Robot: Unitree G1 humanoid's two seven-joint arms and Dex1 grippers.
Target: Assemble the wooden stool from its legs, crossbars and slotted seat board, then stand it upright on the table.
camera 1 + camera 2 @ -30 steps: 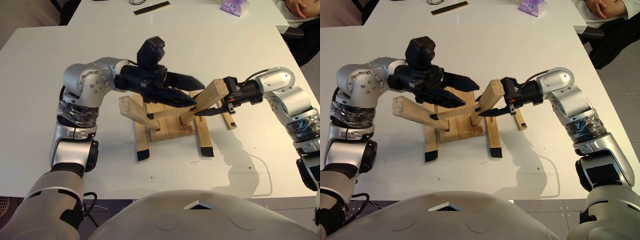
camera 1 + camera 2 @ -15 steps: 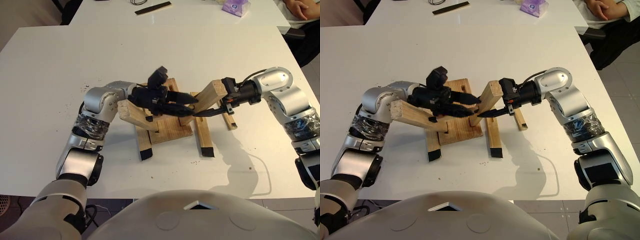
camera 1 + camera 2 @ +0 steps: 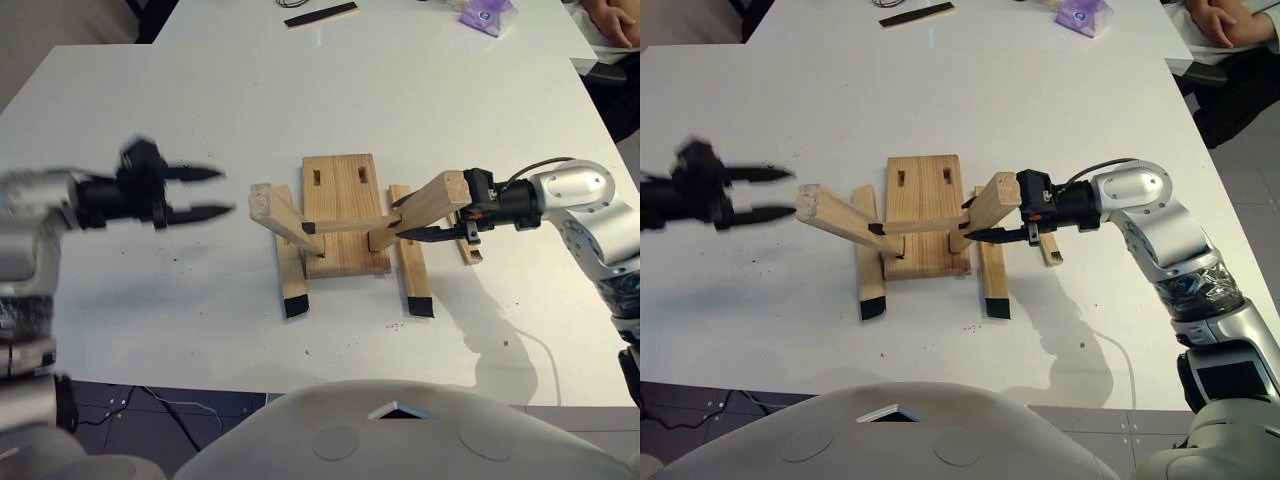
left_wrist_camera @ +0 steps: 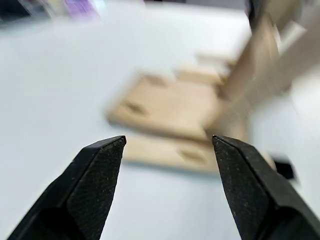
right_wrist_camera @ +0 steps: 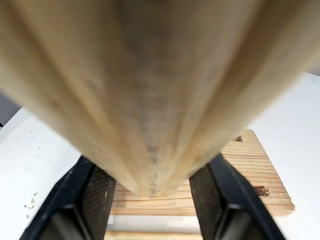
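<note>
Black fingers (image 5: pixel 100 196) of the right gripper (image 3: pixel 432 214) are clamped on opposite faces of a pale wooden leg (image 3: pixel 430 198), gripping it near its raised end. That held leg slopes up off the seat board (image 3: pixel 340 190) toward 3 o'clock. A crossbar (image 3: pixel 345 226) runs from it across the board to a second raised leg (image 3: pixel 274 210), which slopes up toward 9 o'clock. The lower ends of both legs meet the board's 6 o'clock half; whether they sit in slots cannot be told.

The left gripper (image 3: pixel 226 191) has its two fingers spread wide with nothing between them. It hangs over bare table (image 3: pixel 300 100), close to the wooden parts at their 9 o'clock, with its tips pointing toward 3 o'clock.

The seat board lies flat, with two small slots showing near its 12 o'clock end. Two more legs lie flat on the table with black tips toward 6 o'clock: one loose leg (image 3: pixel 290 285) along the board's 9 o'clock edge, the other loose leg (image 3: pixel 412 278) along its 3 o'clock edge. A short wooden piece (image 3: pixel 468 250) lies just beyond that, below the right gripper.
</note>
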